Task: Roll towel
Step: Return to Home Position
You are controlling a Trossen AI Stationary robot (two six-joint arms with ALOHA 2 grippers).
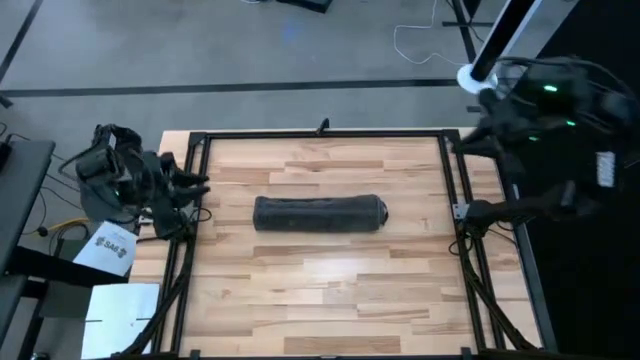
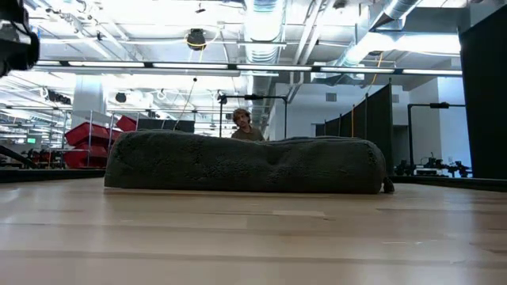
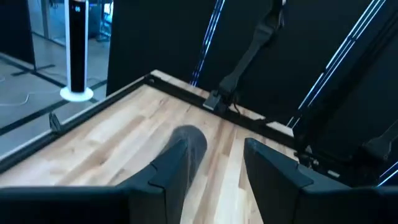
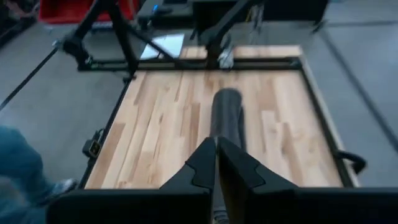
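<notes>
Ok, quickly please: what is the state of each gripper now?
Left gripper: open, empty, apart from the towel.
Right gripper: shut, holding nothing.

The towel [image 1: 320, 214] lies on the table [image 1: 300, 300]; the left gripper [image 3: 216, 144] sits beyond its left end, the right gripper [image 4: 216, 146] beyond its right

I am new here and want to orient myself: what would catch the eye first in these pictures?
A dark charcoal-grey soft cloth towel, rolled into a log, lies in the middle of the pale wooden table. The dark left arm sits off the table's left edge, jaws open; the dark right arm off its right edge, jaws shut.
</notes>
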